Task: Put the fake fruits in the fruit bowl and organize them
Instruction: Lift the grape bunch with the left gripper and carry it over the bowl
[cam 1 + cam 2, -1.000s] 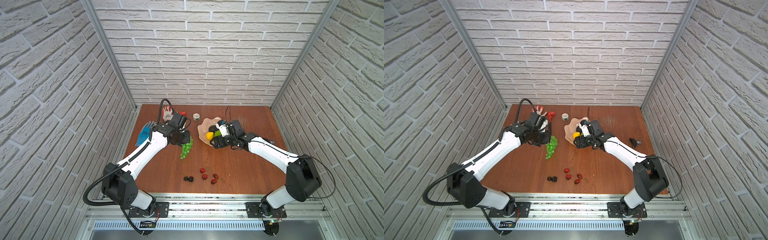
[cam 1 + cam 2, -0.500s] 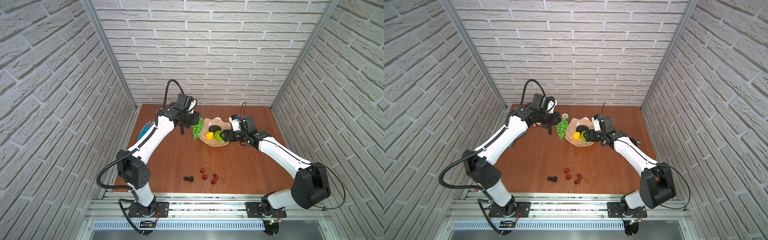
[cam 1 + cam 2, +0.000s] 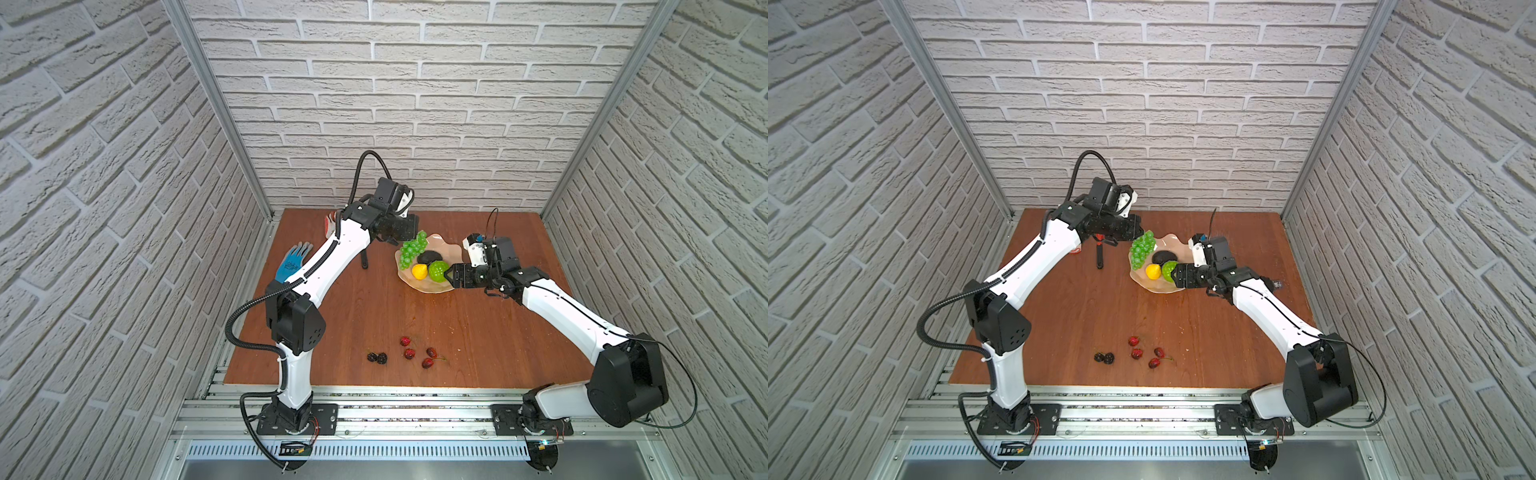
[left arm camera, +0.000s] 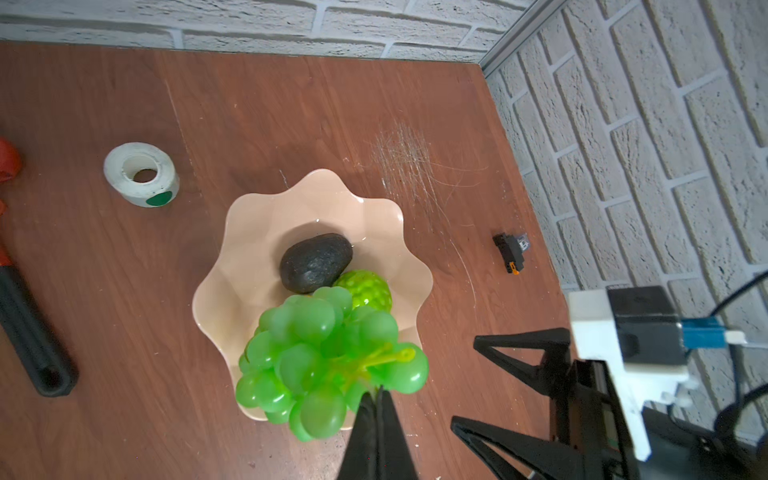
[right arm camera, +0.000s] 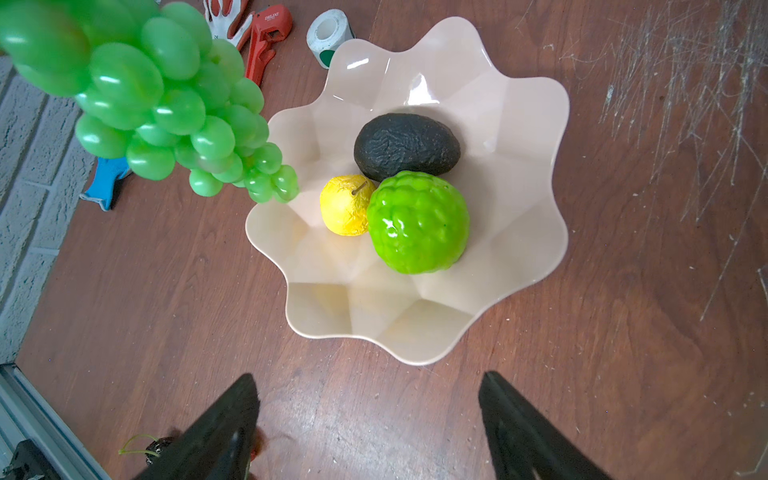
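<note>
Pinching the yellow-green stem of the green grape bunch (image 4: 320, 365) with the left gripper (image 4: 379, 392), jaws pressed together. Hanging the bunch over the left edge of the fruit bowl (image 5: 519, 232) in both top views; hard to tell whether the lowest grapes touch the rim. Keeping the right gripper (image 5: 368, 376) spread wide and empty near the bowl's right side.

Inside the bowl: blackish avocado (image 5: 407, 143), small yellow lemon (image 5: 343, 205) and bumpy green ball (image 5: 417, 222), all touching. Lemon hidden behind the grapes in the left wrist view.

Out on the table (image 3: 457, 332), well apart from the bowl: two blackberries (image 3: 381, 358) and four dark-red berries (image 3: 409, 353).

Past the bowl, a white tape roll (image 4: 141, 174) and a red pipe wrench (image 5: 266, 37), the wrench partly hidden by grapes or cut off in the wrist views.
</note>
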Action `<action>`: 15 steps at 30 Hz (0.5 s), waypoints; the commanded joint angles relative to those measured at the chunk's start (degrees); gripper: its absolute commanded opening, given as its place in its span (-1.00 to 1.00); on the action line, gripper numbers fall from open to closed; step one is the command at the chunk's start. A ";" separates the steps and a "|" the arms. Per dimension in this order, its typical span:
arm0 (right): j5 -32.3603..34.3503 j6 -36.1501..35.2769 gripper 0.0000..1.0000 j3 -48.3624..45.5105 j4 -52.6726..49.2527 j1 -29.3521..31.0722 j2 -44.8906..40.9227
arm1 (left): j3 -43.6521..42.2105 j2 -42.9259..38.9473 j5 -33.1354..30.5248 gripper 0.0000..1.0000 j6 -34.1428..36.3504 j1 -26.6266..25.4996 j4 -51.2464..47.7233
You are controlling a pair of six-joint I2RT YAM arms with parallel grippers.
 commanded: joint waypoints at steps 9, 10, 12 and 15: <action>0.29 -0.51 0.69 -1.43 1.49 -1.35 -3.05 | -2.30 0.10 8.41 -1.00 -2.45 -1.56 6.16; 0.29 -0.50 0.69 -1.43 1.50 -1.44 -3.09 | -2.97 0.29 8.89 -1.00 -2.93 -1.66 6.89; 0.29 -0.66 0.69 -1.26 1.24 -1.59 -3.16 | -3.57 0.68 9.64 -1.00 -3.35 -1.77 7.58; 0.42 -0.89 0.69 -1.39 1.06 -1.71 -3.43 | -4.35 1.36 12.04 -1.00 -4.26 -1.82 8.97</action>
